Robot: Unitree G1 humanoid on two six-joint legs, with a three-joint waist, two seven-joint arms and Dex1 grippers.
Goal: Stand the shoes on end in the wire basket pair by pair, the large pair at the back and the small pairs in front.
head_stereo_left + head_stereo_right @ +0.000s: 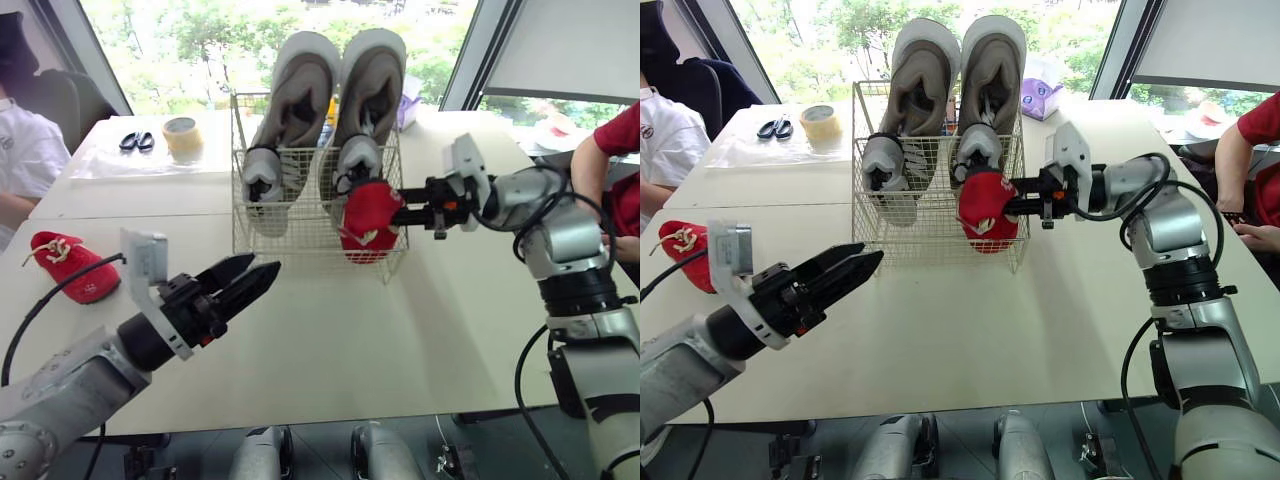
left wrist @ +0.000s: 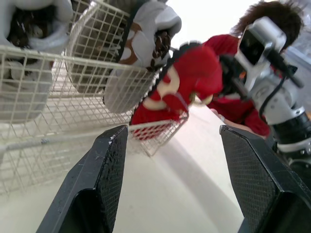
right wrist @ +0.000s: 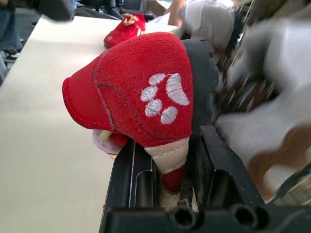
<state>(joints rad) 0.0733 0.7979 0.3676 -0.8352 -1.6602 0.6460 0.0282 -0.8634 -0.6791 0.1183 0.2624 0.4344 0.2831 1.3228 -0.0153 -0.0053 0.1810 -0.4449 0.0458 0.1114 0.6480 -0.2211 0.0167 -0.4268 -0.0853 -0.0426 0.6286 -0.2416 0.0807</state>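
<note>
At the wire basket's front, the red shoe tilts toe-down.

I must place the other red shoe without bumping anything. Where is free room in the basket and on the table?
Free: the front left of the wire basket, beside the red shoe in the right gripper, looks empty; the table between it and the open left gripper is bare. Crowded: the back, taken by the grey shoes, and the front right.

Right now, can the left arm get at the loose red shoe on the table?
Probably yes: the left gripper is open and empty, and bare table lies between it and the loose red shoe.
</note>
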